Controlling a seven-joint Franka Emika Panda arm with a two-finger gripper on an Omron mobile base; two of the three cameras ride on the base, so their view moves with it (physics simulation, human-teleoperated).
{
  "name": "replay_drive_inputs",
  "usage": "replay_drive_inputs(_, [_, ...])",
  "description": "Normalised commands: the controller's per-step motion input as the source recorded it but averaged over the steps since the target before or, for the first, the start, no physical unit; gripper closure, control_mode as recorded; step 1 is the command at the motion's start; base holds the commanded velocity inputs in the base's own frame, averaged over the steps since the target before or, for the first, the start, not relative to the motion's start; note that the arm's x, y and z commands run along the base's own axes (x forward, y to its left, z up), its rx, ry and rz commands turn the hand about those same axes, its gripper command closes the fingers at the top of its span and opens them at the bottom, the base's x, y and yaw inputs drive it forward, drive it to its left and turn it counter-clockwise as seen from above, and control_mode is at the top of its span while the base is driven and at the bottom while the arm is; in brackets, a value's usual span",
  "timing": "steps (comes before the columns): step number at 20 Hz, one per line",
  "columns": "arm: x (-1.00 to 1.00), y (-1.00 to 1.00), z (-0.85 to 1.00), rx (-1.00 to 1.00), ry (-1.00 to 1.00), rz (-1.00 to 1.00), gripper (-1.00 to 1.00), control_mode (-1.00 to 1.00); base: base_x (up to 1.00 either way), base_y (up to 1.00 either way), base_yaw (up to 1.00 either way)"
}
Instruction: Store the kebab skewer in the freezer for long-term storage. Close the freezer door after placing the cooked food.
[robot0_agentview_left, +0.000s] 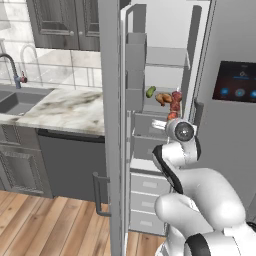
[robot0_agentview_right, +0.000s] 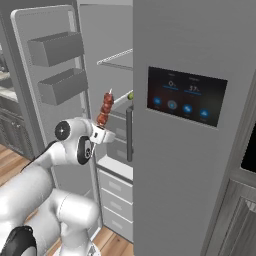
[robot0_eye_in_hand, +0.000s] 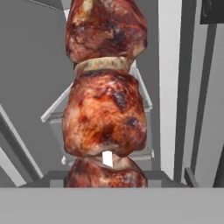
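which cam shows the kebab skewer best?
Hand view: the kebab skewer is close up, its meat chunks in detail. Right base view shows it small but whole, upright at the open freezer. Left base view shows it small, above the arm.

The freezer door stood open beside the marble counter, the kebab skewer upright before the freezer shelves.

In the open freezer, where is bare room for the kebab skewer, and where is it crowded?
Free: the top shelf of the freezer, under its roof.
Crowded: the middle shelf, where a green vegetable and orange food lie beside the kebab skewer.
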Motion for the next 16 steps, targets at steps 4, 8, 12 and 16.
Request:
replay_drive_inputs(4, [0.14,0.01,0.01,0.0,-0.29,0.0,1.0,-1.0,0.0,0.0,0.0])
replay_drive_inputs(8, [0.04,-0.01,0.3,0.0,-0.21,0.02,1.0,-1.0,0.0,0.0,0.0])
replay_drive_inputs(12, [0.06,0.0,0.51,0.0,0.0,0.0,1.0,-1.0,0.0,0.0,0.0])
replay_drive_inputs(16, [0.15,0.0,0.19,0.0,0.06,0.01,1.0,-1.0,0.0,0.0,0.0])
